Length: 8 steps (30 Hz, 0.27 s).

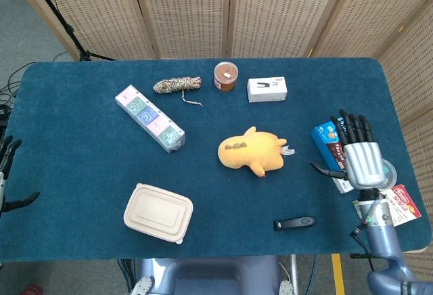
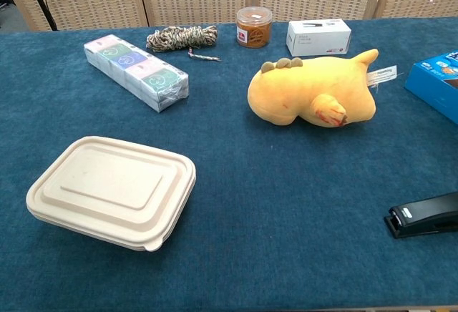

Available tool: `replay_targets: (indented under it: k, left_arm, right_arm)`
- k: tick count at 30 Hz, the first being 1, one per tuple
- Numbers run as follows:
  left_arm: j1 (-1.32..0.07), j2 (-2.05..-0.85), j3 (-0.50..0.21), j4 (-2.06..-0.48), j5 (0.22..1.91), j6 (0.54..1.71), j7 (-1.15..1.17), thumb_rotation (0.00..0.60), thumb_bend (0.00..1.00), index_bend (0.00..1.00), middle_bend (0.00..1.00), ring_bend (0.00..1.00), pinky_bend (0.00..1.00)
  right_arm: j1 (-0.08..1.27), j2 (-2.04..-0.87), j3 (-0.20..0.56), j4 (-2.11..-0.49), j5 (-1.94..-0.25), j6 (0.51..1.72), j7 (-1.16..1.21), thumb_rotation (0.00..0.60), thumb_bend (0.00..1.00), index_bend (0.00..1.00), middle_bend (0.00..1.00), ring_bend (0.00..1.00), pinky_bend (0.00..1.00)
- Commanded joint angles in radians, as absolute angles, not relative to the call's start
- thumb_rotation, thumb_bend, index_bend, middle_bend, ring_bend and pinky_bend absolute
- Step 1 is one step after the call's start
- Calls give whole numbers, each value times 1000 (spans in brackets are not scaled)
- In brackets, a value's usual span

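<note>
My right hand (image 1: 358,154) hovers open, fingers spread, over the right end of the blue table (image 1: 81,173). It covers part of a blue biscuit box (image 1: 330,136) and holds nothing. A yellow plush toy (image 1: 252,151) lies on its side mid-table, well left of that hand, and also shows in the chest view (image 2: 311,99). Only the dark fingers of my left hand (image 1: 8,173) show at the far left edge, spread apart and empty, over the table's left edge. The chest view shows neither hand.
A black stapler (image 1: 294,223) lies near the front edge. A beige lidded food box (image 1: 158,212) sits front left. A long wrapped pack (image 1: 149,118), a rope bundle (image 1: 177,84), a jar (image 1: 226,76) and a white box (image 1: 267,89) stand further back. A red box (image 1: 400,206) lies at the right edge.
</note>
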<state>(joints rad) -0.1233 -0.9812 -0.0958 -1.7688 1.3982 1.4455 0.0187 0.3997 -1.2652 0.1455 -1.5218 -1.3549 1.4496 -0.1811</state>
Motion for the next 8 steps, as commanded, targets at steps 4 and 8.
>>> replay_targets:
  k: [4, 8]
  left_arm:
    - [-111, -997, -84, -1777, 1400, 1459, 41, 600, 0, 0, 0, 0, 0]
    - [-101, -1005, -77, -1773, 1404, 1472, 54, 600, 0, 0, 0, 0, 0]
  right_arm:
    - [278, -1212, 114, -1412, -1358, 1523, -29, 22, 0, 0, 0, 0, 0]
    - [234, -1227, 109, -1359, -1369, 1557, 56, 25, 0, 0, 0, 0, 0]
